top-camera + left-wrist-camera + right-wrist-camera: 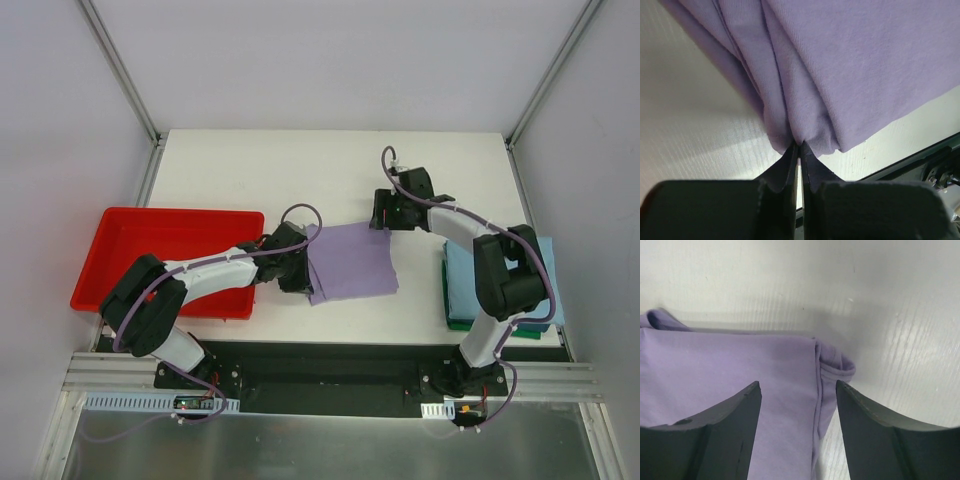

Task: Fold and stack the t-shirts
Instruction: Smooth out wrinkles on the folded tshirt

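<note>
The lavender t-shirt (350, 262) lies folded into a rough square at the table's middle. My left gripper (300, 275) is at its left edge, shut on a bunched fold of the lavender cloth (805, 115). My right gripper (384, 222) is open just above the shirt's far right corner (832, 365), one finger over the cloth, the other over bare table. The light blue t-shirt (460, 275) lies folded at the right on the dark green t-shirt (462, 323), partly hidden by my right arm.
A red plastic tray (130, 235) stands at the left, under my left arm. White walls and metal posts ring the white table (300, 170). The black rail with the arm bases runs along the near edge.
</note>
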You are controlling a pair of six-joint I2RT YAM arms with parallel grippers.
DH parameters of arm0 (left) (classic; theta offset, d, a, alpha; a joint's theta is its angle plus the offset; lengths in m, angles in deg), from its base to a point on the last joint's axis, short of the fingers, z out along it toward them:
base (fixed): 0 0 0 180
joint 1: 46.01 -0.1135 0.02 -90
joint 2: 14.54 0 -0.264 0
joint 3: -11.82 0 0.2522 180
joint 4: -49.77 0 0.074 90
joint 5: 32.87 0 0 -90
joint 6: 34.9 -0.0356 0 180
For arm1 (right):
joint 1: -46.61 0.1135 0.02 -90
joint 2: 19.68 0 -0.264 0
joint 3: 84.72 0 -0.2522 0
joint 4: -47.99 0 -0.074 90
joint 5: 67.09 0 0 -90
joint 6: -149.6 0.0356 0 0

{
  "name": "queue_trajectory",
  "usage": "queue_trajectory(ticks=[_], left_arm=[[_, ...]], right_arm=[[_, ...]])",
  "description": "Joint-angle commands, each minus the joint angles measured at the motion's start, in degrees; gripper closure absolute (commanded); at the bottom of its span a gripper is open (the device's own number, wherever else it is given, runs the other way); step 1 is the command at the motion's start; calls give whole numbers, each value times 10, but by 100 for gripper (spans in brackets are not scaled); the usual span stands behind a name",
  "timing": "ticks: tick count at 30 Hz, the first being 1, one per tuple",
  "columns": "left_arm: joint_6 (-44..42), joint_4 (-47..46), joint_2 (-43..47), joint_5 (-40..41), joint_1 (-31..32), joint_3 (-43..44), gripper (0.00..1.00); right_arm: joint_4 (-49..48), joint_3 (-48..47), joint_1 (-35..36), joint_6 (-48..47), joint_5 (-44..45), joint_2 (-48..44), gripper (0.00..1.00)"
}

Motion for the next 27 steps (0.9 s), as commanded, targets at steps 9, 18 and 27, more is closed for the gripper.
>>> queue_trajectory(ticks=[9, 18, 27], left_arm=[[9, -13, 21, 9, 0, -12, 100], [14, -15, 69, 12, 0, -52, 100], [12, -15, 153, 17, 0, -130, 100]], right_arm=[[12, -66, 11, -46, 5, 55, 46], [30, -95, 10, -36, 104, 79, 99], [34, -103, 7, -42, 99, 83, 99]])
